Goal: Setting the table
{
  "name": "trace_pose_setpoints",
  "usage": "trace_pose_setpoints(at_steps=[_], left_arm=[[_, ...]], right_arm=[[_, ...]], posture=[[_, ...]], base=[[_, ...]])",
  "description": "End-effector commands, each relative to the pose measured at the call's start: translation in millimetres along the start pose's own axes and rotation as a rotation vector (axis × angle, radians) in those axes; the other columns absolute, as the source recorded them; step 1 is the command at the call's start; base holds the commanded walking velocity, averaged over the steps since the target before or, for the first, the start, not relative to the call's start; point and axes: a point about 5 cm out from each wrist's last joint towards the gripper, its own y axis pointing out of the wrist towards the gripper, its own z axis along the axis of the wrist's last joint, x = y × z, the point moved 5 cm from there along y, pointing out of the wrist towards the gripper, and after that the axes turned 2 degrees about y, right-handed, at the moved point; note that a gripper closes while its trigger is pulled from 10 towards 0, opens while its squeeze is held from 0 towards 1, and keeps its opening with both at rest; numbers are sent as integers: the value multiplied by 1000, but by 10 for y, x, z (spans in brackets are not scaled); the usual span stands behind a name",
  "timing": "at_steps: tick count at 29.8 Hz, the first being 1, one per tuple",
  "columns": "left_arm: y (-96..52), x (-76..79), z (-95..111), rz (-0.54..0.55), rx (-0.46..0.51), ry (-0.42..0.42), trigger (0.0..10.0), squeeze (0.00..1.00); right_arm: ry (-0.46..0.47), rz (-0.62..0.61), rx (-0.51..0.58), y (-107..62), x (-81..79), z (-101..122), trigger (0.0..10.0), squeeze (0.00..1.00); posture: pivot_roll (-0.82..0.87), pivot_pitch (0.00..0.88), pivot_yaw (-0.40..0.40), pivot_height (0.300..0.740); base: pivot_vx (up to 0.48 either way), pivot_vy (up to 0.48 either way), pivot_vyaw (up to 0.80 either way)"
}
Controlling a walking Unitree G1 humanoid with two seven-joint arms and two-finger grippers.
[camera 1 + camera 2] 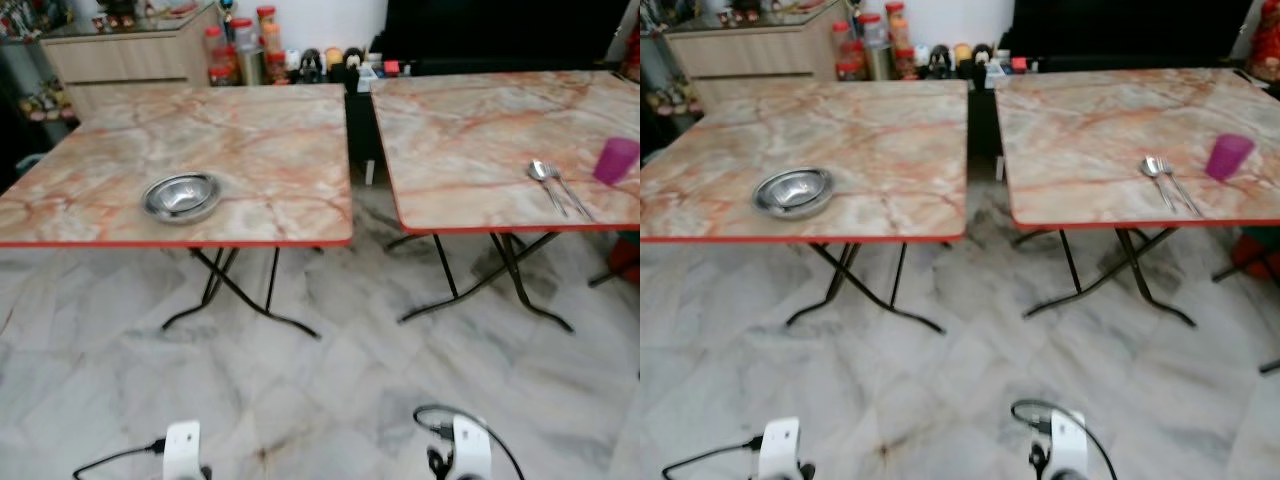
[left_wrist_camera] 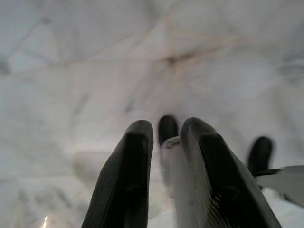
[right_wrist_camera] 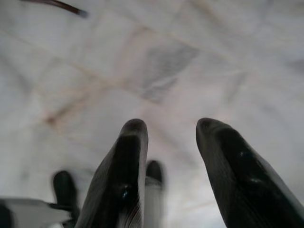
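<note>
A steel bowl (image 1: 181, 196) sits near the front edge of the left marble-patterned table (image 1: 270, 140). On the right table (image 1: 470, 130), near its front right, a spoon and fork (image 1: 555, 186) lie side by side, with a purple cup (image 1: 615, 160) standing just right of them. Both arms hang low over the floor in front of the tables: left arm (image 1: 182, 448), right arm (image 1: 470, 448). My left gripper (image 2: 166, 128) points at the floor with a narrow gap between its fingers and holds nothing. My right gripper (image 3: 171, 124) is open wider, also with nothing in it.
A narrow gap (image 1: 362, 150) separates the two folding tables, whose black legs (image 1: 235, 290) splay onto the marble floor (image 1: 330, 370). Behind stand a wooden cabinet (image 1: 130, 55), several jars and bottles (image 1: 245, 50) and a dark unit (image 1: 500, 30).
</note>
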Motion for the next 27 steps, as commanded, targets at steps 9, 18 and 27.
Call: trace_pose_setpoints(at_steps=[9,18,27], left_arm=[[-3,-106,4,21,-5,12,10000,0],[-3,-75,-7,6,-6,16,10000,0],[-6,-92,-35,16,-16,16,10000,0]], right_arm=[[-5,30,17,25,-129,77,10000,0],[23,10,7,20,-76,57,10000,0],[24,10,10,23,-75,71,10000,0]], posture=[[-101,39,9,740],[-102,47,6,740],[-99,46,3,740]], base=[[409,0,188],[271,-223,0],[0,-431,0]])
